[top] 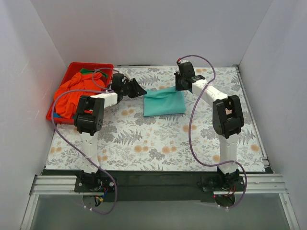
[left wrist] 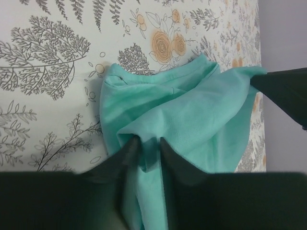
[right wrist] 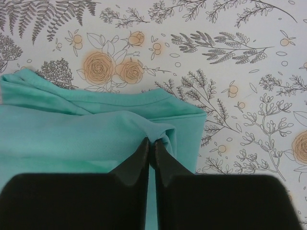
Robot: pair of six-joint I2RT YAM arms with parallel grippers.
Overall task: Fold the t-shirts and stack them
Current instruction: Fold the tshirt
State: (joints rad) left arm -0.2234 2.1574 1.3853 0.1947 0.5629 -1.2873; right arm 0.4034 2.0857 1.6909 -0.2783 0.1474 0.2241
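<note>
Left wrist, right wrist: left fingers [left wrist: 120,159] are opening around the teal t-shirt [left wrist: 192,110]; right fingers pinch it.

The teal t-shirt [top: 164,102] is soft, matt cloth with a fine, smooth knit, creased where it bunches. The orange-red t-shirt [top: 76,91] is the same dull cloth, heavily crumpled. The red bin [top: 96,65] is hard plastic with a faint gloss. The surface [top: 158,139] has a smooth, matt printed covering (cloth or vinyl, I cannot tell). The left claw [left wrist: 148,142] and right claw [right wrist: 151,141] are matt black and look like plastic. The arm links [top: 225,146] are smooth and white.
</note>
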